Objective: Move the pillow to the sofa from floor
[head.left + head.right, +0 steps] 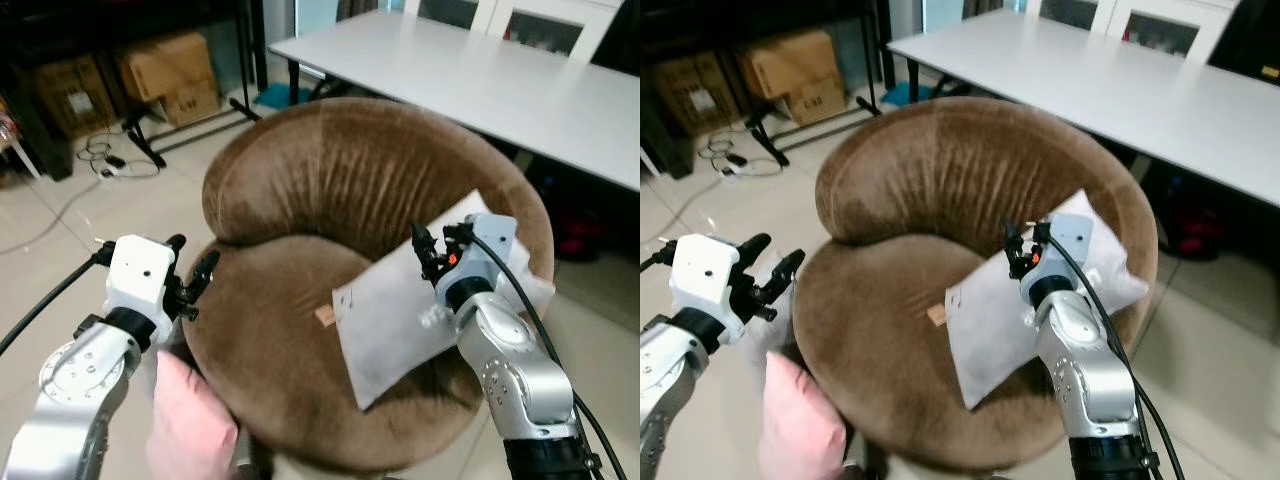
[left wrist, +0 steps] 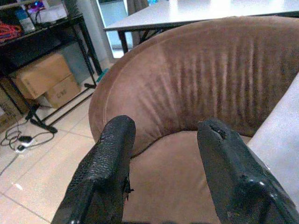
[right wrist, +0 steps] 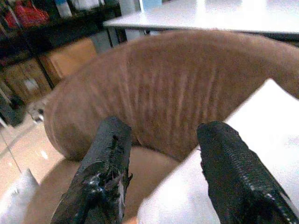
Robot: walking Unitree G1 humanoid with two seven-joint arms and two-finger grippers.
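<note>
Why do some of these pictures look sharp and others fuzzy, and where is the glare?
Left eye view: evenly lit and fairly sharp, with the brown sofa, white pillow and pink pillow all crisp. Left wrist view: the white table is washed out by glare; fingers loom large. Right wrist view: soft and smeared throughout, the pillow blown out white, its fingers slightly blurred.

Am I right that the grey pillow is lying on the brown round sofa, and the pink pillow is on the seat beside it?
Partly. The grey pillow does lie on the brown sofa, but the pink pillow is down off the seat, by the sofa's front edge near the left tool, as the right eye view shows.
</note>
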